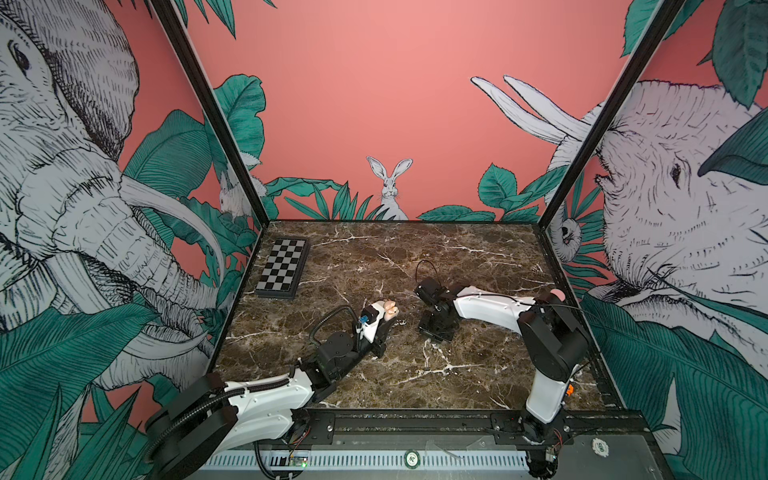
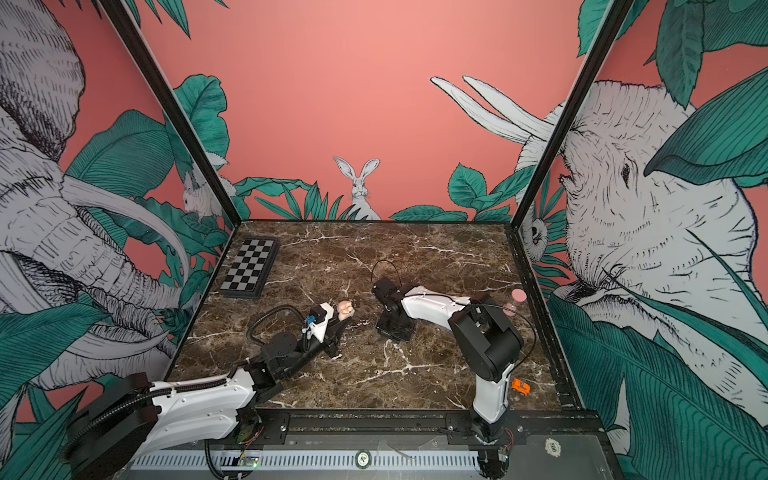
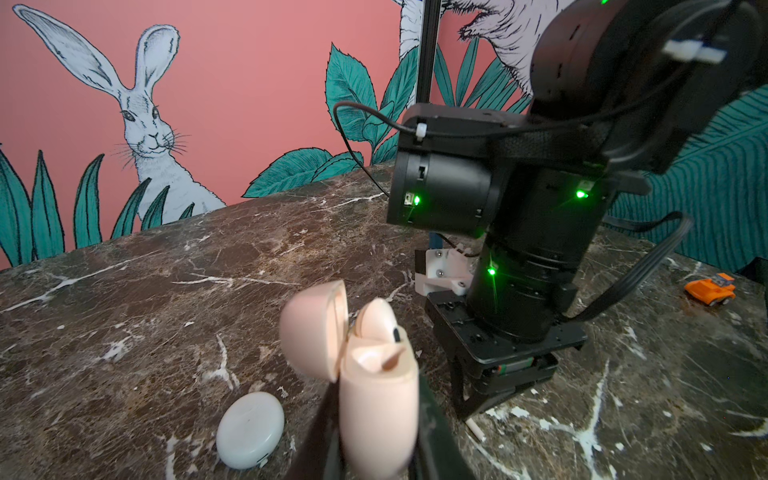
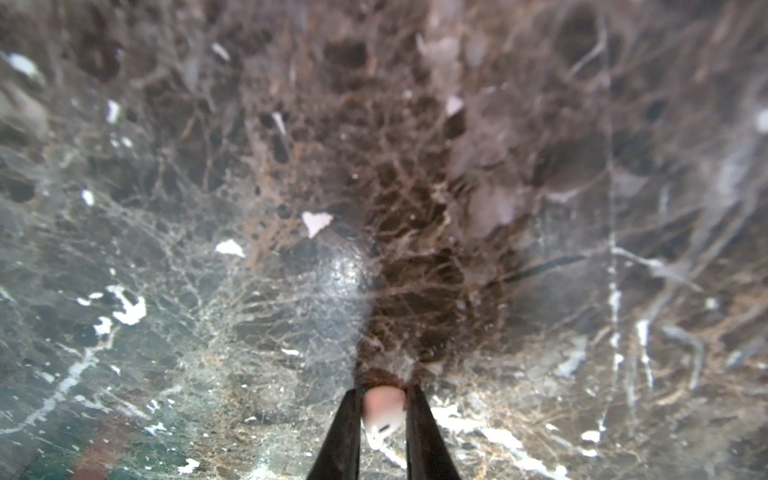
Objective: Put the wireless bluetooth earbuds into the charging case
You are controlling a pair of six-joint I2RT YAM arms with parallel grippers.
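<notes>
In the right wrist view the earbud [image 4: 382, 409] between the right gripper's [image 4: 384, 392] fingers [image 4: 345, 432] is blurred, so contact cannot be told. The fingers run off the picture's edge. In both top views that gripper's body hides its tips. The case [image 3: 378, 399] is blurred, its base cut off. The right arm [image 1: 490, 305] hides most of the toy car [image 1: 569, 389] in the top left view.

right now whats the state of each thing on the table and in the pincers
pink charging case: lid open, upright in left pincer
earbud in case: seated in its slot
second earbud: gripped by right pincer at the tabletop
white round case: closed, lying flat
chessboard: lying flat, no pieces on it
orange toy car: on its wheels
</notes>
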